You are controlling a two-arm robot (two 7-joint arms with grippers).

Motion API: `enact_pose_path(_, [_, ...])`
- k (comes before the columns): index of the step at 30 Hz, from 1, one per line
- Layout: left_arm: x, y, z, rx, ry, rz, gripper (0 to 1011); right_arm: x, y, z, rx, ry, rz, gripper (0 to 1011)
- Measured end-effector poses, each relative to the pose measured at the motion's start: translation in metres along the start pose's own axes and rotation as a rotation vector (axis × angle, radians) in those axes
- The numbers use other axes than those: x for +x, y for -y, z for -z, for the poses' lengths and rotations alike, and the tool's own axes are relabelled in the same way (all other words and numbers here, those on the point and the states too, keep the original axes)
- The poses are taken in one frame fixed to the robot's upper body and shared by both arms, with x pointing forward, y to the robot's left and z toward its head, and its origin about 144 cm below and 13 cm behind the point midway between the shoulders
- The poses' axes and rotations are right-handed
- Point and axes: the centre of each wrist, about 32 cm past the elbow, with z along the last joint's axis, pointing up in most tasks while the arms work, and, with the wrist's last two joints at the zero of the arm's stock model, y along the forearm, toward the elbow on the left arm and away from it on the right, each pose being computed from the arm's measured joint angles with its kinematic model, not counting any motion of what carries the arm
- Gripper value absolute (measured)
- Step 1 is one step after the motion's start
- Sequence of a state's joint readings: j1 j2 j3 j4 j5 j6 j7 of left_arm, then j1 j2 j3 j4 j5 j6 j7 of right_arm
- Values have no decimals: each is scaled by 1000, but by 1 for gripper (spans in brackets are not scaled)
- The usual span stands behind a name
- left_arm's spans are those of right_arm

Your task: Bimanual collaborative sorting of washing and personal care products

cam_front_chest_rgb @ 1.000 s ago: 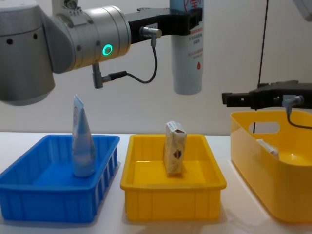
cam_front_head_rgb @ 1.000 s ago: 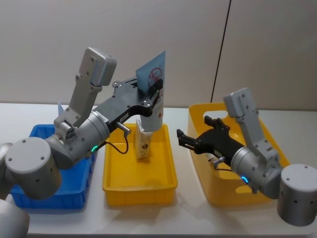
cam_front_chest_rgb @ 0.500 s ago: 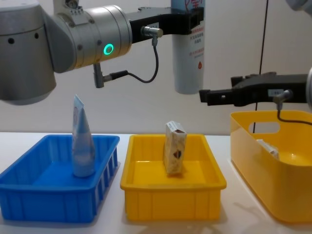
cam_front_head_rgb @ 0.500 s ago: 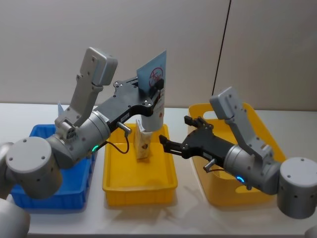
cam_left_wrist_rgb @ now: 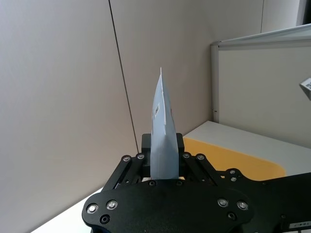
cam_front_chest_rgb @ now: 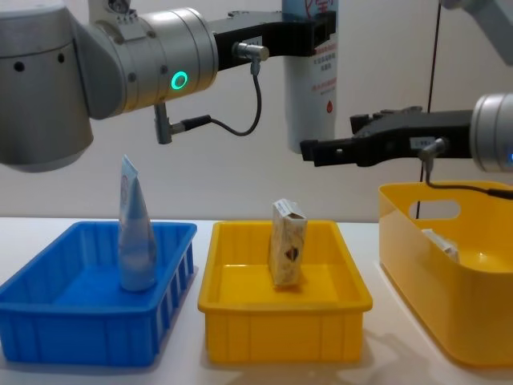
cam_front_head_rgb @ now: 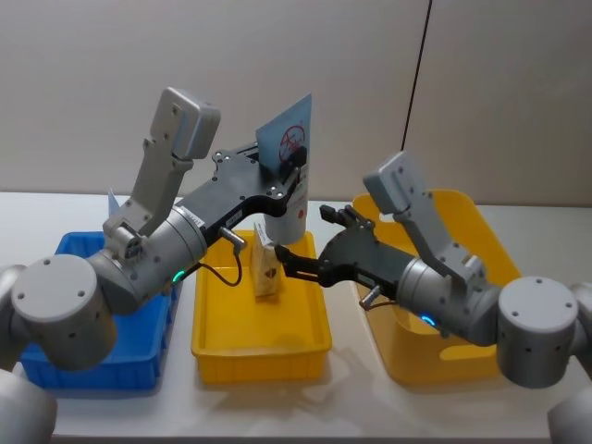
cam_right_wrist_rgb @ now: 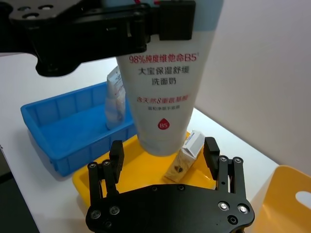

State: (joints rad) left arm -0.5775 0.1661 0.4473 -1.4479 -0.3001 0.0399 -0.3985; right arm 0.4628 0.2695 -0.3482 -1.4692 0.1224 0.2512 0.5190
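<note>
While the right gripper point(cam_front_chest_rgb: 309, 149) reaches in from the right with its fingers point(cam_right_wrist_rgb: 116, 154) spread wide, its tips sit level with the lower body of the big white squeeze tube point(cam_front_chest_rgb: 310, 88) and just beside it, apparently to take the tube over. The left gripper point(cam_front_head_rgb: 294, 166) holds that tube cap-down, clamped near its flat crimped end, above the middle yellow crate point(cam_front_head_rgb: 262, 351).

The main risk, as I judge it, is the handover itself. If the right fingers close before the tube sits squarely between them, they could pinch one edge and swing it sideways. If the left fingers let go before the right grip is firm, the tube would drop into the crate below and likely knock over the small cream carton point(cam_front_chest_rgb: 288, 243) standing upright there, directly under the tube. The soft tube wall could also squash and slip.

A low approach could clip that carton, since the right arm crosses over the crate's rim.

Farther left, the slimmer pale bluish tube point(cam_front_chest_rgb: 136, 227) stands upright in the blue crate point(cam_front_chest_rgb: 48, 333), well apart from the action. Another carton point(cam_front_chest_rgb: 439, 243) lies in the big yellow bin point(cam_front_chest_rgb: 481, 337) at right.
</note>
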Motion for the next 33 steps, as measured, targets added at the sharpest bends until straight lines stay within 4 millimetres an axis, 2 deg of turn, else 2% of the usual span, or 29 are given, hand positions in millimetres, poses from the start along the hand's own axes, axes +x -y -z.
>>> enact_pose_path(21, [0,0,0,0,0,0,220,-3,-30,-13,43,56,-10,999])
enact_pose_path(26, [0,0,0,0,0,0,220,-4,-35,-15,45,62,-1,906])
enact_pose_path(33, [0,0,0,0,0,0,220,-7,-41,-18,46,68,13,702])
